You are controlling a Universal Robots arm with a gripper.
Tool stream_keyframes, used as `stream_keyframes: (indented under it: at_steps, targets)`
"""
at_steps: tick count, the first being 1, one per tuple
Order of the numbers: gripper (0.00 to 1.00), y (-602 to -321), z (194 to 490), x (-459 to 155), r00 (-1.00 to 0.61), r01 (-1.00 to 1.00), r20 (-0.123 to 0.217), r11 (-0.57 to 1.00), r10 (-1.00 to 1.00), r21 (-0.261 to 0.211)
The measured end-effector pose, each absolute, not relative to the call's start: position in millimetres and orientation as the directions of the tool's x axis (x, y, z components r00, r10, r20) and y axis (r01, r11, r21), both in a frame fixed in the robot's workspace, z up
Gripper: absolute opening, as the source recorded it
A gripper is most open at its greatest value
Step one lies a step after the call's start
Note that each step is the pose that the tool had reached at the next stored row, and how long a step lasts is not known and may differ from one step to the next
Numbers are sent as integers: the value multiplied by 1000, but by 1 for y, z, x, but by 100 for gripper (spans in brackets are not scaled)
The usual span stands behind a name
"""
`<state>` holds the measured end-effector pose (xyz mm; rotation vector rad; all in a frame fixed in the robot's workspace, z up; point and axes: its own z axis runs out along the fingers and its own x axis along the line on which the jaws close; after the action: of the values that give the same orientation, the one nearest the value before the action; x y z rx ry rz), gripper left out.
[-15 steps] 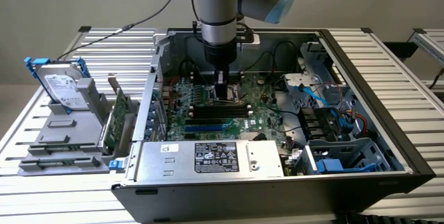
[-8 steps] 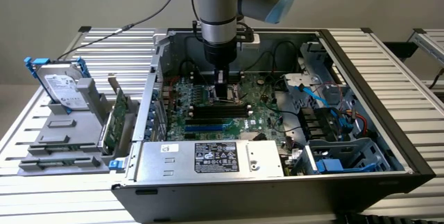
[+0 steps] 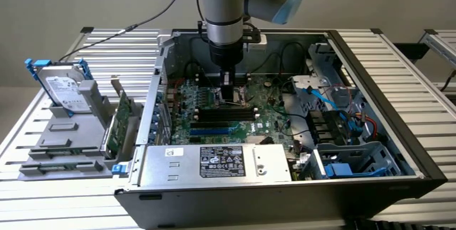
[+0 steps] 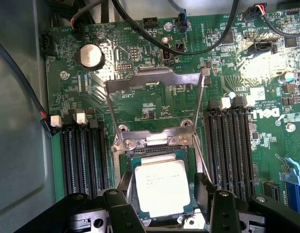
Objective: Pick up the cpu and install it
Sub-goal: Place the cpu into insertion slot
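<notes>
The cpu, a small square chip with a silver-grey top, lies flat over the motherboard's socket. My gripper is shut on it, with one dark finger against each of two opposite edges. I cannot tell whether the chip is fully seated. The socket's metal load plate stands swung open beyond it. In the exterior view the arm reaches straight down into the open computer case, and the gripper is low over the board's middle.
Black memory slots flank the socket on both sides. Cables cross the board beyond the load plate. Outside the case, at the exterior view's left, a hard drive and a green card stand in a grey fixture. The power supply fills about the left half of the case's near side.
</notes>
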<state>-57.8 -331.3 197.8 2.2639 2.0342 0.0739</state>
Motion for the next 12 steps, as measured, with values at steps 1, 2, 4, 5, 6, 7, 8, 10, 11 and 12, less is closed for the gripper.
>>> stream_keyframes:
  at_steps: [1, 2, 4, 5, 6, 7, 8, 10, 11, 12]
  targets:
    - [62, -331, 198, -58, 108, 989, -28, -105, 994, 104]
    - [62, -331, 198, -58, 108, 989, -27, -105, 994, 104]
    - [62, -331, 198, -58, 108, 989, -25, -105, 994, 104]
    - [62, -331, 198, -58, 108, 989, -24, -105, 994, 104]
    - [62, -331, 198, -58, 108, 989, -22, -106, 994, 103]
    - [62, -331, 198, -58, 108, 989, -19, -106, 994, 103]
    - [62, -331, 198, -58, 109, 989, -17, -106, 994, 103]
    - [62, -331, 198, -58, 109, 989, -10, -108, 994, 102]
    - [62, -331, 198, -58, 110, 989, -7, -108, 994, 102]
    - [62, -331, 198, -58, 110, 989, -4, -109, 994, 102]
